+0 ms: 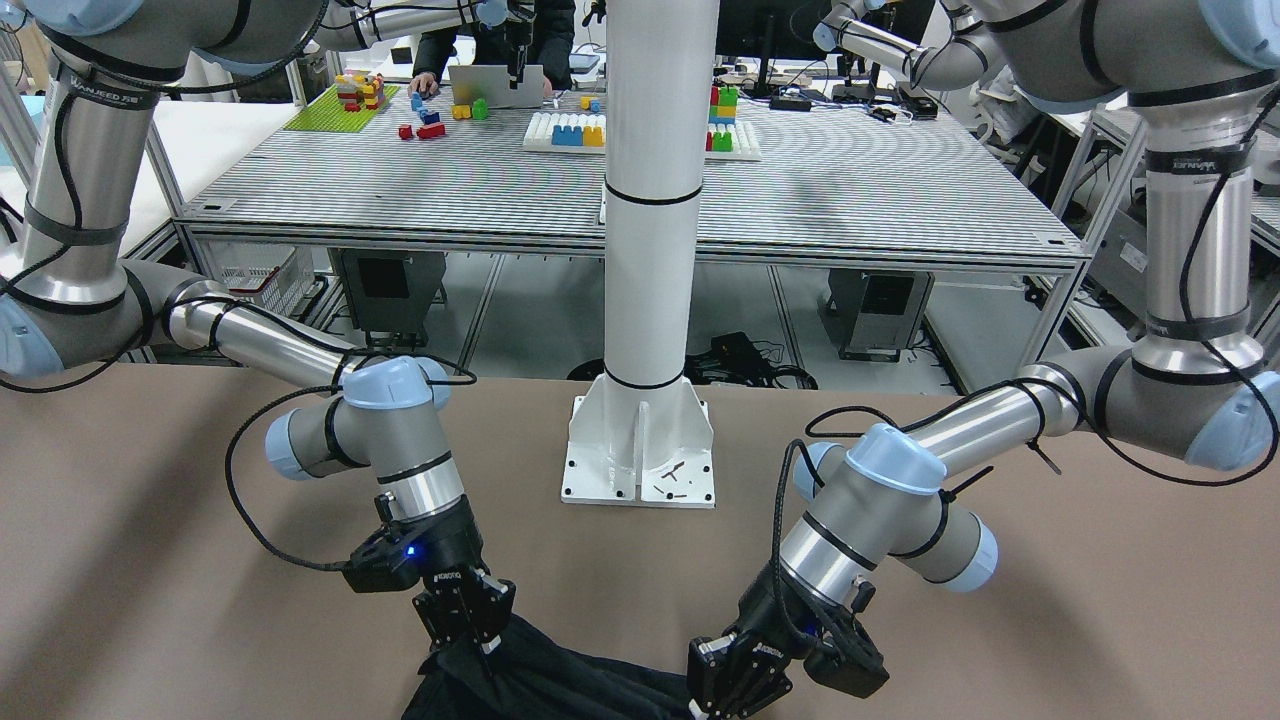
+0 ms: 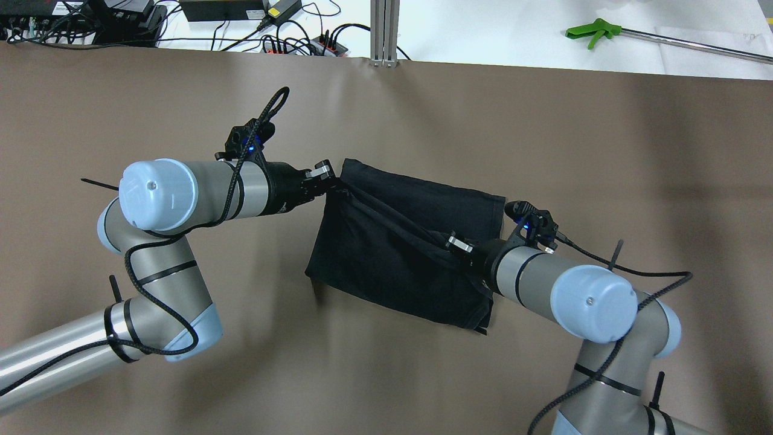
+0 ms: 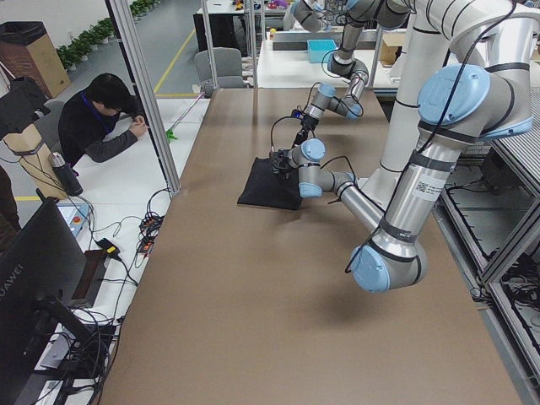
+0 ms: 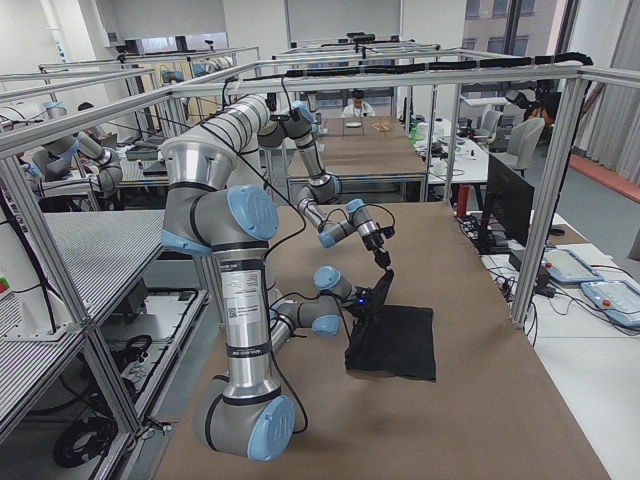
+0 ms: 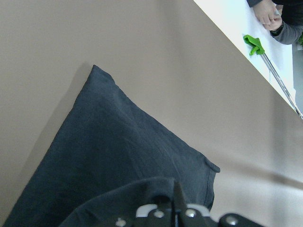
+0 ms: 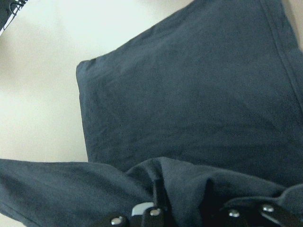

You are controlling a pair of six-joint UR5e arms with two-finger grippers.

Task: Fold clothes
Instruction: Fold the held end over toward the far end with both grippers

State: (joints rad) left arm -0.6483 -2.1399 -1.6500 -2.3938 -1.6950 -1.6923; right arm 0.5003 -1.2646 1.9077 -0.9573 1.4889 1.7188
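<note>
Black clothes (image 2: 374, 254) are clamped in the left pincer (image 2: 325, 176) and right pincer (image 2: 457, 244); both should carry the lifted edge evenly, taut.

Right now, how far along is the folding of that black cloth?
Done: the black garment already lies as a layered rectangle on the table. In hand: the left fingers and right fingers each pinch an upper layer, fabric taut between them. Left: laying that layer over, letting go, probably another fold.

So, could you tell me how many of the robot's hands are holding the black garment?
2. The left hand grips the black garment at its far corner; the right hand, near its right edge.
</note>
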